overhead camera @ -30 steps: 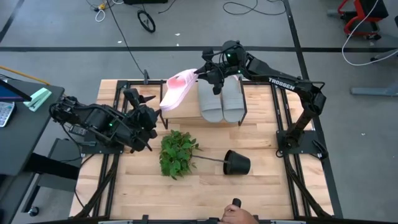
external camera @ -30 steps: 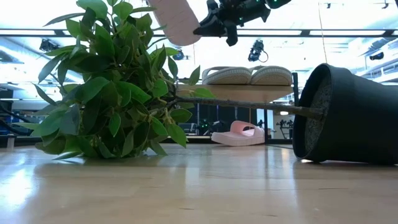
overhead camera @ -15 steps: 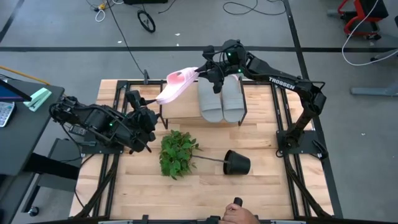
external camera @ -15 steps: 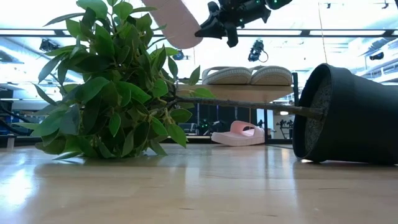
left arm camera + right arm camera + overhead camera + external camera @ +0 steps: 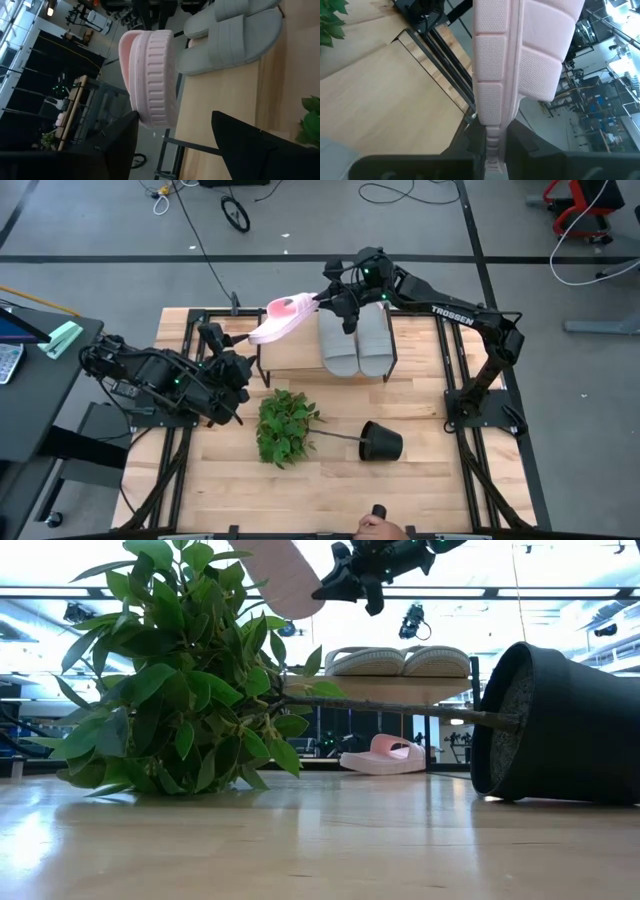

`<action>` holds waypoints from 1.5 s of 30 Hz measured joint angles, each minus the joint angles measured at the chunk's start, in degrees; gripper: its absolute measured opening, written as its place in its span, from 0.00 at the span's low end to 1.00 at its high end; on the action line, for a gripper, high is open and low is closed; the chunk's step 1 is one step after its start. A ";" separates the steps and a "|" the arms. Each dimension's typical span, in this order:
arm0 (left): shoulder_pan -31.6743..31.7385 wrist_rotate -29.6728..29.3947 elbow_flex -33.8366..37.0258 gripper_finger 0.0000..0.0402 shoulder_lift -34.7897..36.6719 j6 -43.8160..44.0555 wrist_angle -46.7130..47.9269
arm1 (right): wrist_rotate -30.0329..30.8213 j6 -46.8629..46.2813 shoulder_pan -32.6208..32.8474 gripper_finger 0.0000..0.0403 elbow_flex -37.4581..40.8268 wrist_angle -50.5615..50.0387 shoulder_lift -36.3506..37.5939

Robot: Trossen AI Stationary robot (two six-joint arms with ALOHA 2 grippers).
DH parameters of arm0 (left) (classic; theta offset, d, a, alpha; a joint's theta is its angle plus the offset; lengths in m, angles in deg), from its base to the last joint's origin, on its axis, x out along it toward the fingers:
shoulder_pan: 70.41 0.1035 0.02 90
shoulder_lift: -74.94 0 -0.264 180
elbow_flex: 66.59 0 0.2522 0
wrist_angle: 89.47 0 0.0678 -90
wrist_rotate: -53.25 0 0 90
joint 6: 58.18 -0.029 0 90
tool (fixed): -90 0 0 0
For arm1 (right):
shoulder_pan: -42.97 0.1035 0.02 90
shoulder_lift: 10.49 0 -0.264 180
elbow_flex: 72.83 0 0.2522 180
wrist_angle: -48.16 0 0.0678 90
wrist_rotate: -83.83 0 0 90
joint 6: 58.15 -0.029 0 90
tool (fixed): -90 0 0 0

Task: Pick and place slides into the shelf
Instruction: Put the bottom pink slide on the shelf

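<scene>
Right gripper (image 5: 325, 297) pinching ribbed pink foam slide (image 5: 277, 321) above wooden shelf (image 5: 295, 352); left gripper (image 5: 222, 340) wide apart

R end effector (image 5: 322, 299) holds pink slide (image 5: 277, 320) over shelf (image 5: 296, 352) left end.

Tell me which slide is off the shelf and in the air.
The pale pink slide clamped in the right gripper, above the shelf; both grey slides lie on it.

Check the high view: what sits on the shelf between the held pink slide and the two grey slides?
Nothing. In the high view, bare shelf board separates the pink slide, held by the right gripper, from the grey slides.
</scene>
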 joint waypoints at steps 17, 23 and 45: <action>0.07 -3.16 0.00 0.62 0.70 2.00 2.07 | -0.39 -1.40 1.69 0.11 0.00 -1.92 0.00; 0.02 -3.59 0.00 0.62 1.66 3.30 2.17 | -0.42 -1.36 2.76 0.11 0.00 -2.84 -0.02; 0.07 -2.79 0.02 0.34 2.82 5.03 1.63 | -0.39 -0.85 3.50 0.11 0.00 -4.09 -0.02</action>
